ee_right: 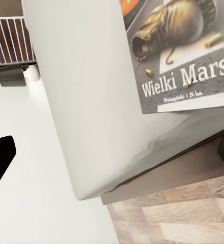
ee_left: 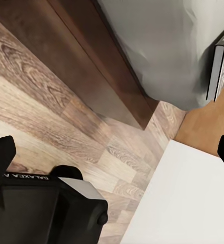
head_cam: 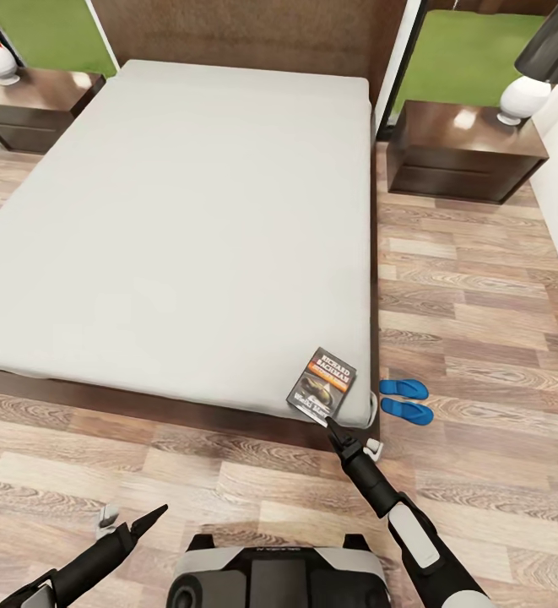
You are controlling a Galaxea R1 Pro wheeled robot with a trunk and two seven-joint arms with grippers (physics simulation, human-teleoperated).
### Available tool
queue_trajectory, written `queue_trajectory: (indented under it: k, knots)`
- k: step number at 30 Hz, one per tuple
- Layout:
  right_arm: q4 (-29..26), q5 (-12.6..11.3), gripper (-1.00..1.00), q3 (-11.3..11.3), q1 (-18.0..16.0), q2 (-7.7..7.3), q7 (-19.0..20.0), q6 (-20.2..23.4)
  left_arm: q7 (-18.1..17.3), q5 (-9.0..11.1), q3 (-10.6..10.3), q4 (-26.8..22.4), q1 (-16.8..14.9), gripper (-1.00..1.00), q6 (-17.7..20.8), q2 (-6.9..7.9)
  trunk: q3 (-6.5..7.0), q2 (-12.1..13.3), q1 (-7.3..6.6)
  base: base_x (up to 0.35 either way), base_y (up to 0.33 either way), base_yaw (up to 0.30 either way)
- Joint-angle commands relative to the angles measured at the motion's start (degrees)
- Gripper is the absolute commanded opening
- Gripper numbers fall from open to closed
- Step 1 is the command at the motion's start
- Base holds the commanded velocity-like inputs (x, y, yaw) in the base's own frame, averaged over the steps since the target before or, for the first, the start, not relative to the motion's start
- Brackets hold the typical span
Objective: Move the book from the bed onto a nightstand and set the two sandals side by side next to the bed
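Two bright blue flip-flop sandals (head_cam: 406, 399) lie side by side on the wood-plank floor (head_cam: 481, 304), just beside the right foot corner of the large bed with the plain white mattress (head_cam: 177, 219) and dark brown wooden frame. The thin paperback book with a dark grey cover and an orange band (head_cam: 322, 383) rests flat on the mattress near that same corner, close to the edge. In the right wrist view the book (ee_right: 183, 51) shows white words "Wielki Mars" under a dark picture, and it lies clear of the mattress corner.

The right gripper (head_cam: 333, 430) reaches forward on its black and white arm, and its dark tip is just at the near edge of the book; I cannot tell if its fingers are apart or together. The left gripper (head_cam: 148, 520) hangs low over the floor, well apart from the bed, and its state is also not clear.

At each side of the brown headboard stands a low dark brown glossy nightstand (head_cam: 464, 152), each carrying a lamp with a white base (head_cam: 522, 100).
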Motion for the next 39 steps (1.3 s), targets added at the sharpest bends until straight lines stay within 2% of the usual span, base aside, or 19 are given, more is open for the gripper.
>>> queue_trajectory:
  k: [1, 39]
  knots:
    - [0.01, -0.42, 1.0, -0.15, -0.01, 0.04, 0.15, 0.6, -0.21, -0.32, 0.44, 0.02, -0.02, 1.0, 0.45, 0.0, -0.21, -0.44, 0.23, 0.0, 0.0, 0.0]
    - [0.1, -0.41, 1.0, -0.15, -0.04, 0.04, 0.15, 0.6, -0.21, -0.32, 0.43, 0.02, -0.04, 1.0, 0.45, -0.01, -7.03, -15.69, 8.58, 0.0, 0.0, 0.0]
